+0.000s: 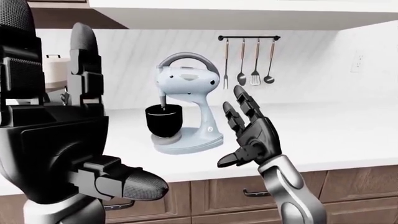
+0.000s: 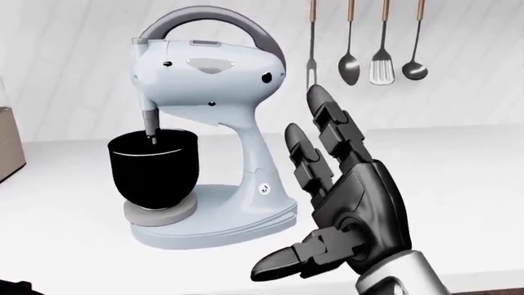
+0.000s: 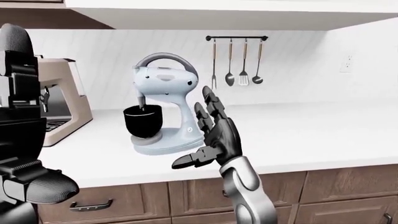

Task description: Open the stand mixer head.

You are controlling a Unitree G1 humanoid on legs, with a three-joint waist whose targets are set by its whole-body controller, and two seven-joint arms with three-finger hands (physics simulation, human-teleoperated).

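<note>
Clearly, the pale-blue stand mixer [image 2: 209, 123] has its head lowered over its black bowl [image 2: 153, 169]; both hands' fingers [image 2: 327, 132] spread wide.

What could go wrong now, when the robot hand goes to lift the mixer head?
1. The right robot hand is open beside the stand mixer, gripping nothing; a sideways push might slide the mixer on the counter.
2. The beater sits in the black bowl; a crooked lift might knock it.
3. The raised left robot hand hides part of the left-eye view.
</note>
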